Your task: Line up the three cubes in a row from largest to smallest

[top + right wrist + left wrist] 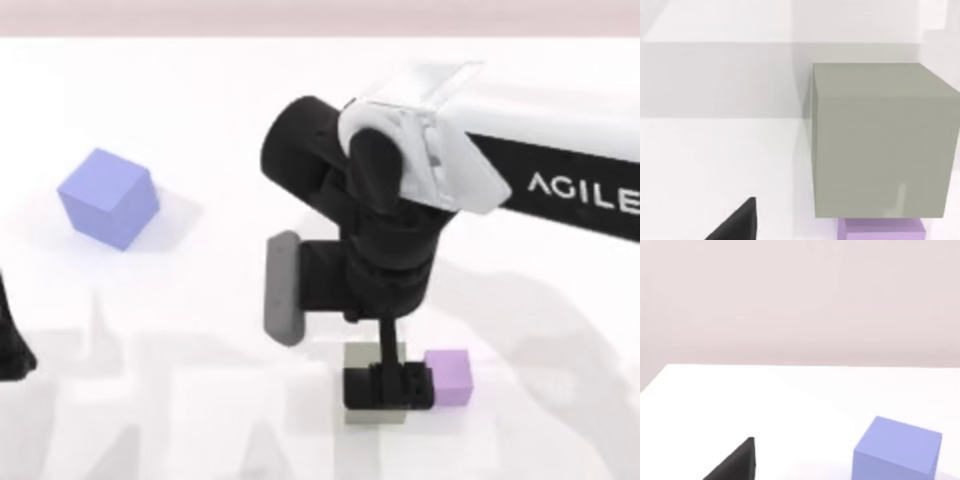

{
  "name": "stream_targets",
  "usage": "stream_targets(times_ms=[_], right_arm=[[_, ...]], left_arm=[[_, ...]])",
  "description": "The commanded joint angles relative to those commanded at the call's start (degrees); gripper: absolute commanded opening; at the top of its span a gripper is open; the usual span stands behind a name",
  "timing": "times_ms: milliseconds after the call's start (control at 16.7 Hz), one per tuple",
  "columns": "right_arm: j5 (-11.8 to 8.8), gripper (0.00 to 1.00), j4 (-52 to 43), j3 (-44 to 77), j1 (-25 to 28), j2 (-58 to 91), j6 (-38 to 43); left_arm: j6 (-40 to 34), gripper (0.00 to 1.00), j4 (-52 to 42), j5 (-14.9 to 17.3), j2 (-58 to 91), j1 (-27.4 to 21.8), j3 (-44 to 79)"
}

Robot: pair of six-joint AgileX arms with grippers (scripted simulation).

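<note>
Where table lies bare at left, blue cube (108, 197) alone, right hand (388, 388) over olive cube (376, 412) (grip unclear), lilac cube (449, 377) close beside.

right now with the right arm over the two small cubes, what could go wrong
The right tool sits low over the grey-green cube, with the purple cube close beside; any sideways move could knock the purple one away. The blue cube lies far off on the left, so the row is still unfinished.
</note>
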Motion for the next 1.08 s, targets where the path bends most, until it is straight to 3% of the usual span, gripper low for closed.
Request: stream_targets(times_ms=[240,480,1080], right_arm=[[-0.4,1.00,4.9,-4.6,-3.2,-6.2,2.2],[-1.1,1.00,13.7,-15.0,-9.6,-19.3,7.0],[-1.9,1.00,39.0,-55.3,-30.2,-66.4,23.7]], left_arm=[[1.5,1.00,-6.0,1.0,7.1,-1.7,7.5],[4.4,1.00,-18.1,2.0,22.9,-4.0,21.6],[14.2,1.00,-59.7,1.4,84.6,-8.4,66.5]])
